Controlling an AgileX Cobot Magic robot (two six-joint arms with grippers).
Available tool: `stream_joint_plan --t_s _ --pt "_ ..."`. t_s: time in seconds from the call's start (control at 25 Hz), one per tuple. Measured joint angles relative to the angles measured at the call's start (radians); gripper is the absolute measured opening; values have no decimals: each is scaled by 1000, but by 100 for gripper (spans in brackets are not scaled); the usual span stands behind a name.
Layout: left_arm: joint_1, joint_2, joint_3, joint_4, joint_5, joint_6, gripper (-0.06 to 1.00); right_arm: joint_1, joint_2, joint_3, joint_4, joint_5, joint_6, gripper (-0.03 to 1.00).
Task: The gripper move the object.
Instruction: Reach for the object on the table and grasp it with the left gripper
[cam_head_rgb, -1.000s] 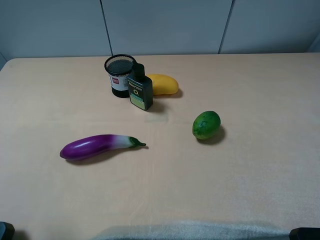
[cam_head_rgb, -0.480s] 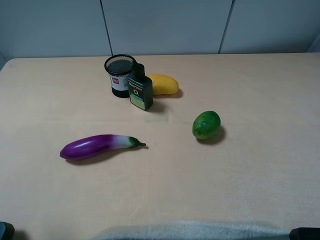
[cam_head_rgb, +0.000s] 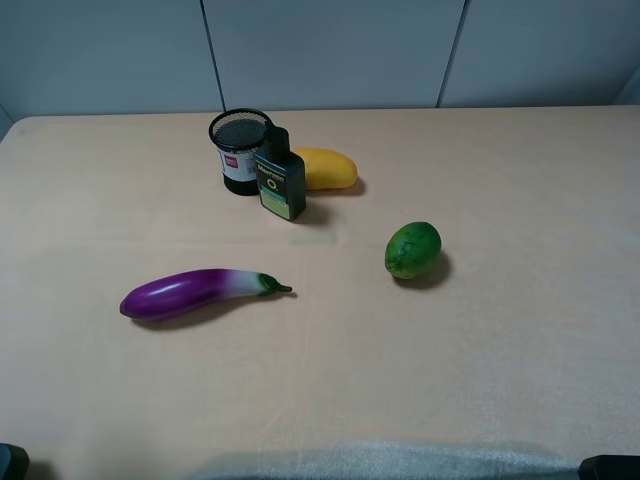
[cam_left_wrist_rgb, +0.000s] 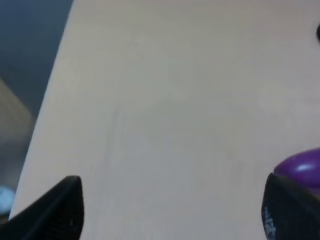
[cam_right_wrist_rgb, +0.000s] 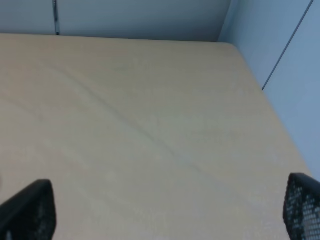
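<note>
The eggplant (cam_head_rgb: 200, 293) lies on the table (cam_head_rgb: 500, 350), left of centre, well apart from both grippers. The left wrist view shows only its purple end, blurred and cut off at the frame edge. The left gripper (cam_left_wrist_rgb: 172, 210) is open, with only its fingertips visible. The right gripper (cam_right_wrist_rgb: 165, 210) is open too, its jaws wide apart above the table. The bottle (cam_head_rgb: 280, 178) hides part of the yellow fruit (cam_head_rgb: 330, 168).

Nothing visibly changes in the high view: the purple eggplant (cam_head_rgb: 195, 293) and everything else on the table (cam_head_rgb: 500, 350) show no shift from a second ago. The left gripper (cam_left_wrist_rgb: 172, 212) and right gripper (cam_right_wrist_rgb: 167, 210) appear only in present wrist views, but the left one has turned slightly while the right one has held still.
</note>
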Motion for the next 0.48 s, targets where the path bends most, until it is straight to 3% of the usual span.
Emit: stream_joint_plan --t_s 0.32,0.48 --pt "0 408 -84 0 -14 3 79 0 0 0 0 0 0 69" --pt "0 541 -87 0 -88 14 79 0 0 0 0 0 0 69"
